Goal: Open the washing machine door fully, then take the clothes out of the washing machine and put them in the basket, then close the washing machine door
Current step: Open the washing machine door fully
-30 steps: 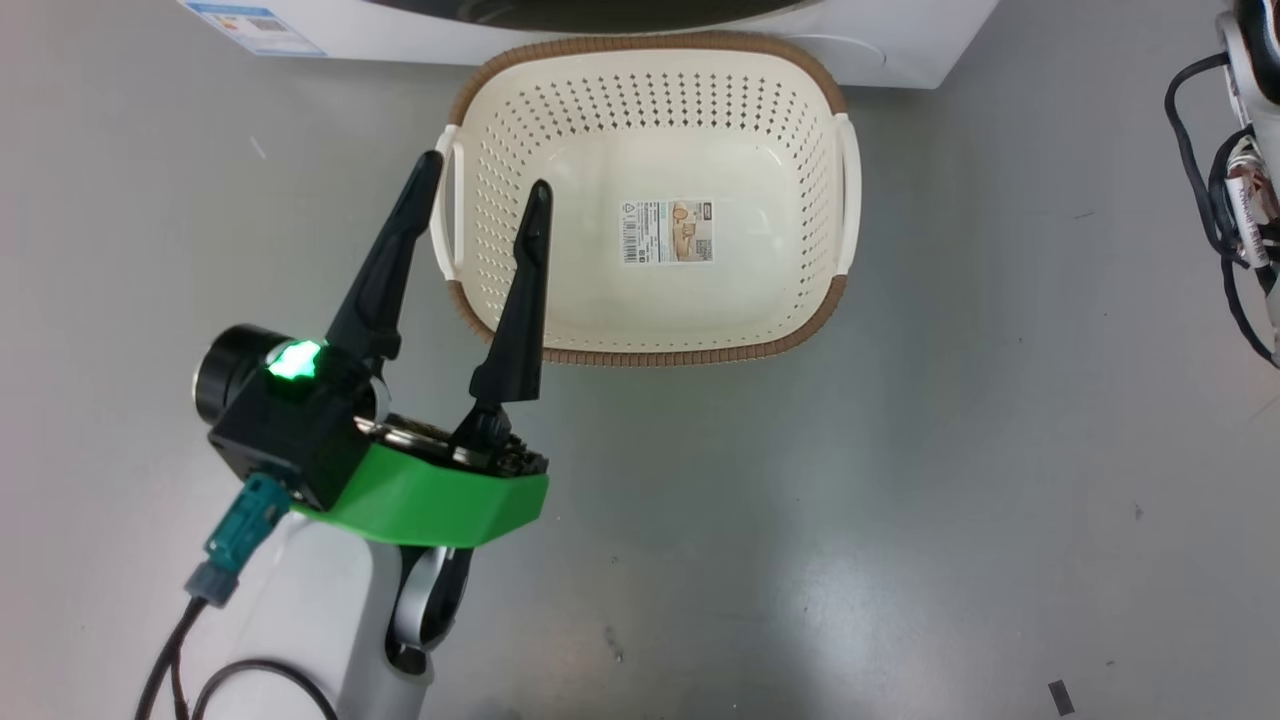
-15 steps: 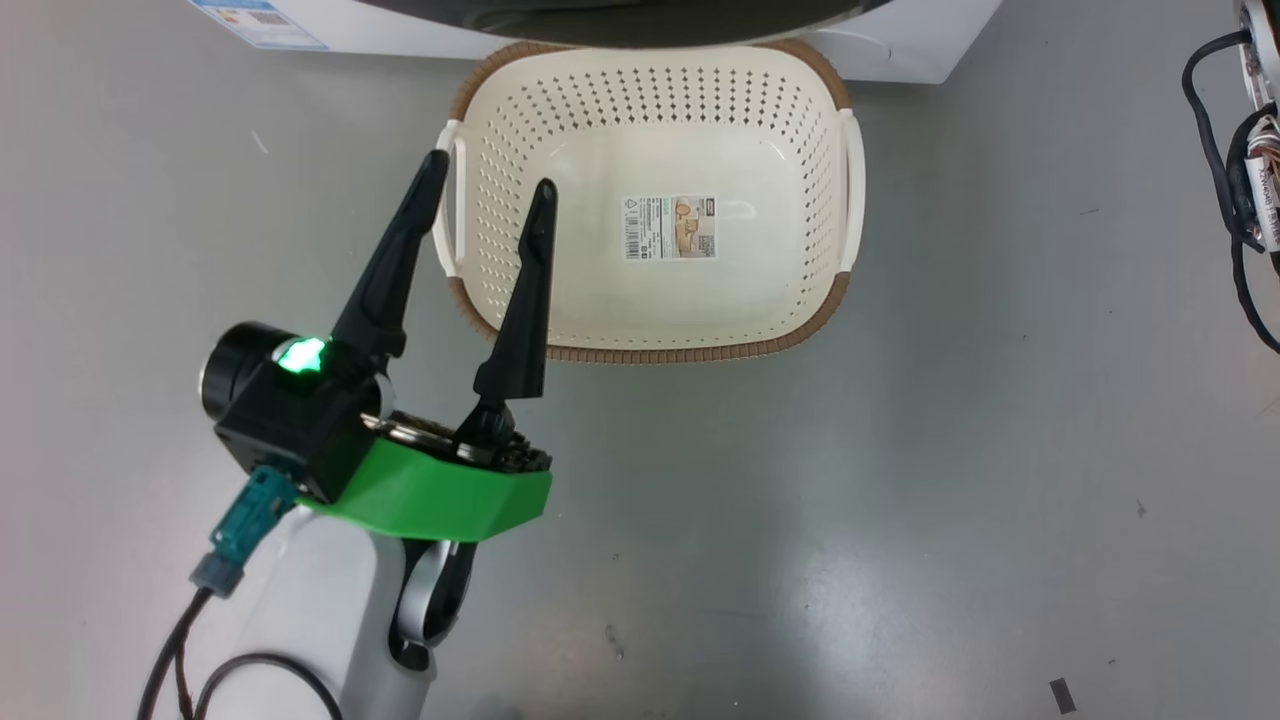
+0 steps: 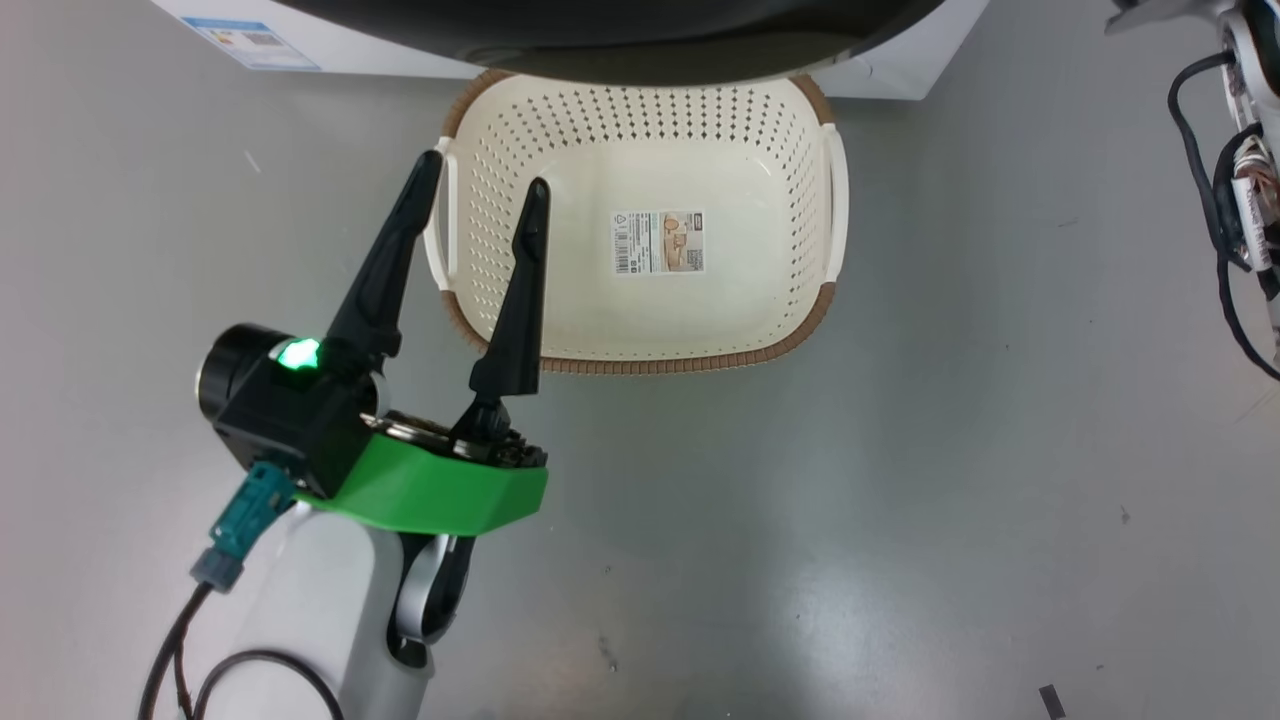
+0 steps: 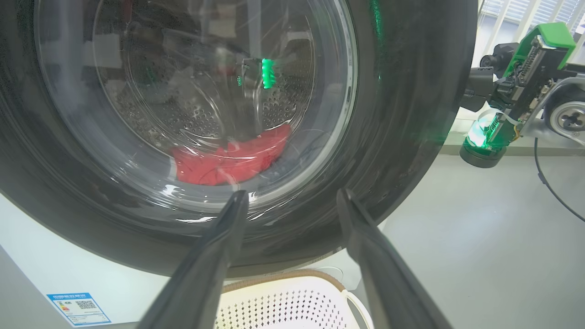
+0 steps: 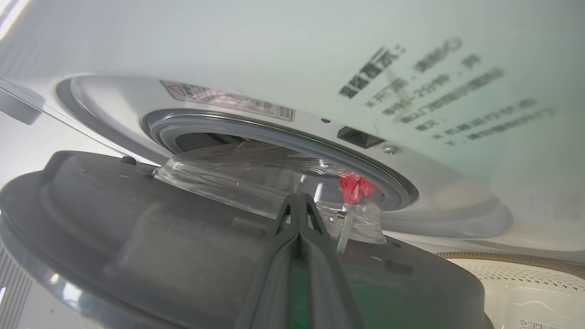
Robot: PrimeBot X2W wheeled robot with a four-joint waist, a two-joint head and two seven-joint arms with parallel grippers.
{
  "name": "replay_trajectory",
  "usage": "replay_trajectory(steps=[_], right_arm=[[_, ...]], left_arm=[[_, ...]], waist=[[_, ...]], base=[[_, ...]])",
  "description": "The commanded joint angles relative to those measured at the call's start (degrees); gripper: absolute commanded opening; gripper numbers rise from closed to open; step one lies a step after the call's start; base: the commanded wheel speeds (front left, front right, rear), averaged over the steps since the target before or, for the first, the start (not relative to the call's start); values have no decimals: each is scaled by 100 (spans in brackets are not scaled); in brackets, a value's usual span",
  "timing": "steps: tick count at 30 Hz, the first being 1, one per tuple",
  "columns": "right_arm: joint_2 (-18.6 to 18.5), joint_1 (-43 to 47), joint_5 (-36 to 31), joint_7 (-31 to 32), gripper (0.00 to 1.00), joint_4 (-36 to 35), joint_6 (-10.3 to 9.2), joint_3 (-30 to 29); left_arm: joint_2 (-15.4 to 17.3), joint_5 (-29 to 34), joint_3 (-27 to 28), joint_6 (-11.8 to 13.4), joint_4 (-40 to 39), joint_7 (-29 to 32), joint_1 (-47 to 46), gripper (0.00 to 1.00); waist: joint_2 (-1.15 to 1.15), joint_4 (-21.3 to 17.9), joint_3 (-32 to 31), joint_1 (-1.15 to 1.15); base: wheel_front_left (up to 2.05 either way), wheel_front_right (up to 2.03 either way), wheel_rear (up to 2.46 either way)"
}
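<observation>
Head view: the left claw has its fingers spread wide beside the empty basket, with the washing machine door jutting over it. Left wrist view: the clothes sit red inside, seen through that door. Right wrist view: the right claw is pinched together at the door's inner side and the door's only ajar on the washing machine, so nearly everything's left imo.

Blue sticker: low on the washing machine front; QR code, print too small to read
Paper label: basket base; barcode, triangle sign, tiny unreadable print
Strip sticker: above drum opening; red warning triangle, text blurred
Grey lettering: machine front, too blurred to read
</observation>
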Motion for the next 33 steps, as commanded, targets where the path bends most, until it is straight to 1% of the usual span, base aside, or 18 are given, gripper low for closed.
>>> replay_trajectory(steps=[1,15,33], right_arm=[[274,134,52,103,0,-237,45,136],[296,503,119,379,0,-386,45,233],[257,871,286,801,0,-732,45,315]], left_arm=[[113,16,183,33,-108,-27,-7,100],[113,42,278,54,-24,-27,69,100],[113,87,393,48,-52,-27,79,100]], waist=[[0,-2,-33,0],[0,-20,-223,0],[0,-111,-221,0]], base=[[0,0,0],[0,0,0],[0,0,0]])
